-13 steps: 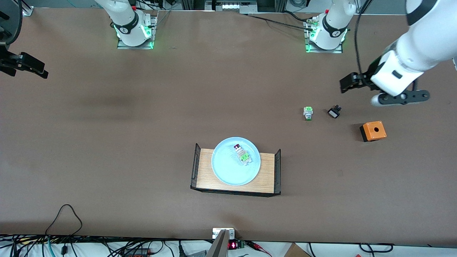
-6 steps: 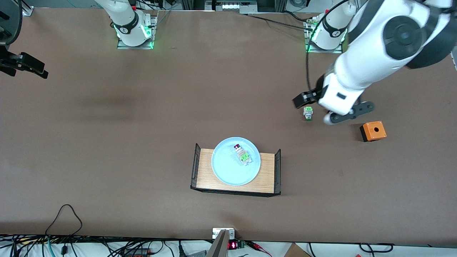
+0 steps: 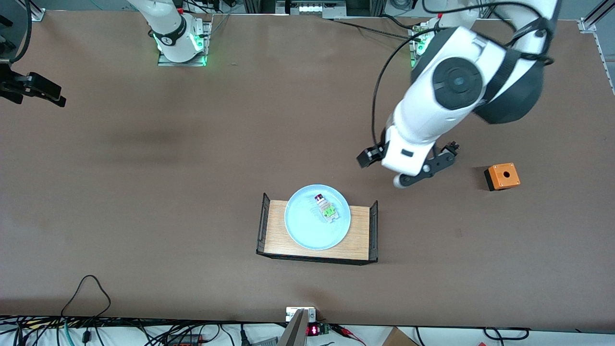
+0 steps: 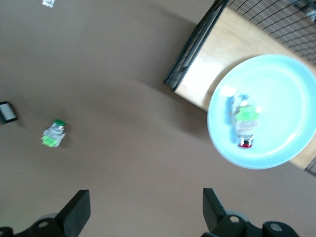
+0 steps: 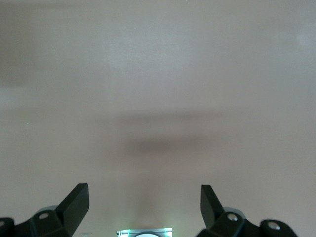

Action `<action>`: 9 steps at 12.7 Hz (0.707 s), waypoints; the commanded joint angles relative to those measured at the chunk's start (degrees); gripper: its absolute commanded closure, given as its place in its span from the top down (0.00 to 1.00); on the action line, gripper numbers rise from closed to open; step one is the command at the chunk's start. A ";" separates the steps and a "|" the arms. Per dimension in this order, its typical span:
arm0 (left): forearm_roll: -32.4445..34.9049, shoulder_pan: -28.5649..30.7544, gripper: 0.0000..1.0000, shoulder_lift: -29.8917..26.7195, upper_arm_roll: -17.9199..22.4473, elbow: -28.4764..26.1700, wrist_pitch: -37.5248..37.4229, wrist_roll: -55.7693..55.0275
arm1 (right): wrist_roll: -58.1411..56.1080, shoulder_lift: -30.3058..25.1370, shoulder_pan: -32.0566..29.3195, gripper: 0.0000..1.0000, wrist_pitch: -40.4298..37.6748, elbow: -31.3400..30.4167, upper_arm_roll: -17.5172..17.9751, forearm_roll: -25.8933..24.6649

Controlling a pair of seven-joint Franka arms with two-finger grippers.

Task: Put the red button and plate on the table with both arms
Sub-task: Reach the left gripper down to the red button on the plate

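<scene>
The pale blue plate rests on a small wooden tray near the middle of the brown table. The red button lies on the plate. My left gripper hangs open and empty over bare table, between the tray and the left arm's base. The left wrist view shows its open gripper with the plate and red button ahead. My right gripper waits open and empty over the table's right-arm end; its wrist view shows bare table and part of an arm base.
A green-capped switch and a black-and-white switch lie on the table under the left arm. The latter peeks out beside the wrist. An orange box stands toward the left arm's end. The tray has black wire ends.
My left arm has swung from the table's left-arm end toward the tray, passing over the two small switches. The right arm has not moved.
</scene>
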 commanded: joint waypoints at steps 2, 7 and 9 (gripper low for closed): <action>3.88 -6.21 1.00 7.07 3.09 7.72 5.12 -3.91 | -0.74 0.04 -0.58 1.00 -0.22 0.40 0.30 -0.63; 3.97 -9.21 1.00 10.76 5.73 7.90 12.86 -5.32 | -0.74 0.66 -0.49 1.00 0.13 0.40 0.39 -0.54; 3.88 -11.84 1.00 12.78 8.63 8.34 15.23 -5.41 | -0.74 0.84 -0.67 1.00 0.30 0.40 0.30 -0.36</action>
